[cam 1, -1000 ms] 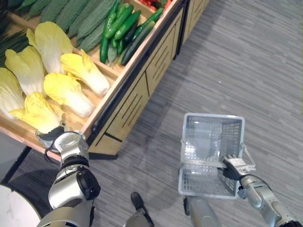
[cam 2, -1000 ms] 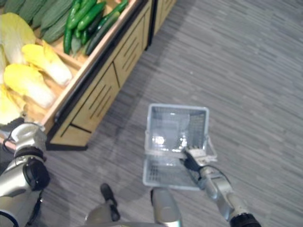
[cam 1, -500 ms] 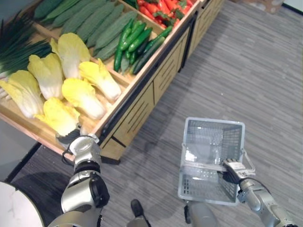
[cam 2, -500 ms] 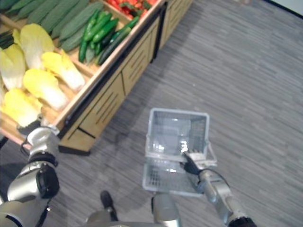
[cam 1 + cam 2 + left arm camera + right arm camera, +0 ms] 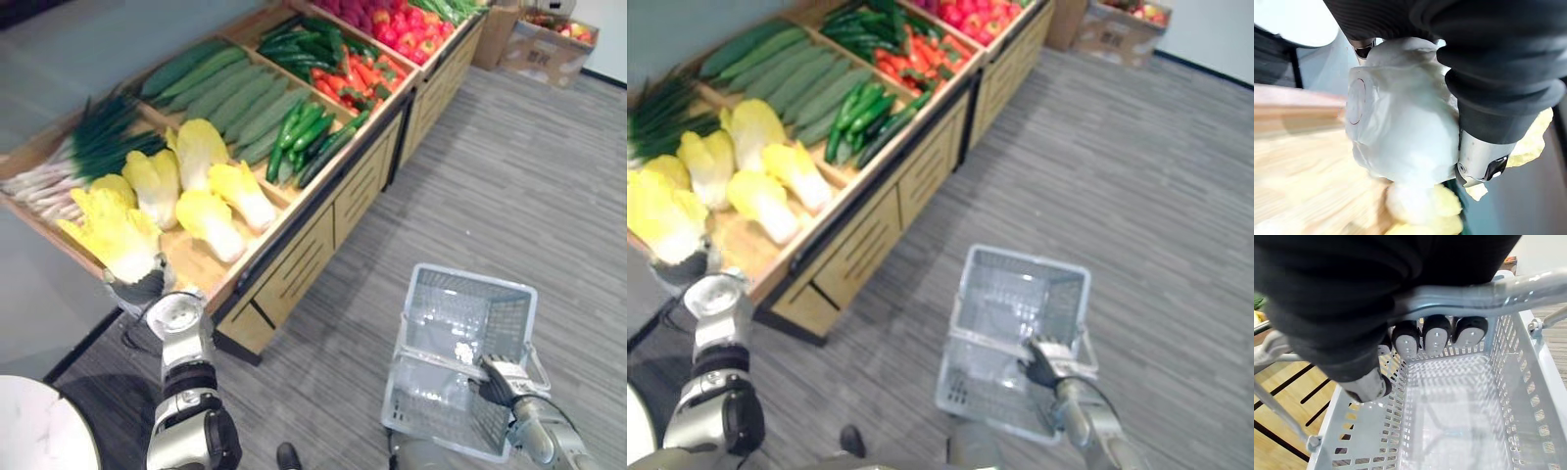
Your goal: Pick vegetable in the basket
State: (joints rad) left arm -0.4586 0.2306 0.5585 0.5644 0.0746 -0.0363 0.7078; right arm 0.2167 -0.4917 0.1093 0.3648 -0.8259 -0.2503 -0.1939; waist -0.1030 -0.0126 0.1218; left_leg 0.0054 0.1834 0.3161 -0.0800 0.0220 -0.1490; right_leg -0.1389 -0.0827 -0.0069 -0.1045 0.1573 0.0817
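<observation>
One wooden produce stand (image 5: 323, 220) is seen on the left, set on a grey striped floor (image 5: 549, 166). Its compartments are filled with scallions (image 5: 103, 147), yellow cabbages (image 5: 220, 206), cucumbers (image 5: 235, 93) and long green peppers (image 5: 306, 132). One grey plastic basket (image 5: 476, 278) is carried to the right of the stand, well apart from it. The nearest cabbage (image 5: 110, 235) is held just above the stand's near corner compartment, not in the basket. The left robot hand (image 5: 137, 290) is placed at that cabbage's white base. In the left wrist view the base is pressed to the palm and clamped between thumb and fingers. The right robot hand (image 5: 500, 377) is closed round the basket handle (image 5: 1474, 296), with fingertips (image 5: 1436, 335) curled round the bar.
</observation>
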